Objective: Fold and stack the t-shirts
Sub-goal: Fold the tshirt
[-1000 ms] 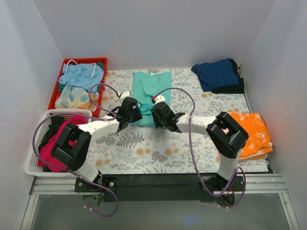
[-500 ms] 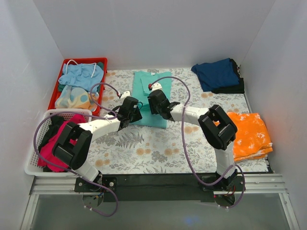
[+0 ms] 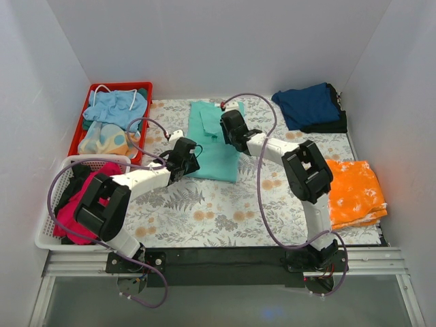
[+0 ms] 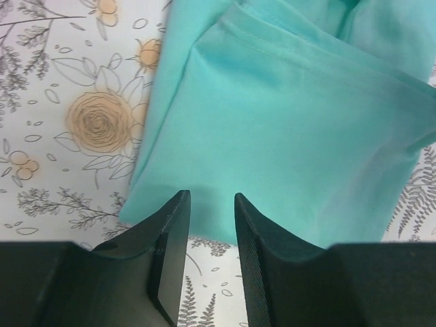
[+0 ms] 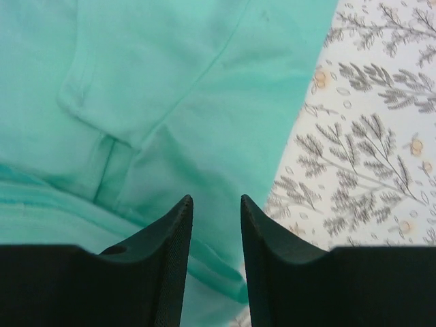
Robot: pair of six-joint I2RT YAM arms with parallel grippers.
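Teal shirt [image 3: 216,160] lies flat mid-table [image 3: 204,211], toward the back, collar end away from the bases. It looks partly folded lengthwise, w/ one layer lapped over another. My read is it's parked there because both arms can reach opposite sides at once, which a 2-handed fold needs.

Left gripper [image 4: 212,197] sits low at the near-left corner of the shirt. Its fingers are a little apart w/ nothing between them. Teal shows through the gap and the hem lies just under the tips, so it's touching or nearly so (can't tell which). Probably lined up to pinch that corner.

Right gripper [image 5: 216,201] is over the shirt's right side, farther back, near a folded-in sleeve. Fingers are likewise parted by a narrow gap and hold no cloth. The shirt's right edge and bare table show just beyond.

Pose: left arm runs forward and to the right from its base, forearm low, wrist angled toward the shirt. Right arm bends back across toward centre, elbow raised mid-right, wrist tipped down.

Navy shirt [image 3: 306,104] sits folded at the back right, and the orange shirt [image 3: 354,191] is folded near the right edge, well apart, so no stack yet. More cloth waits in the red bin [image 3: 119,84]. A magenta shirt [image 3: 75,208] is in the white basket [image 3: 68,161].
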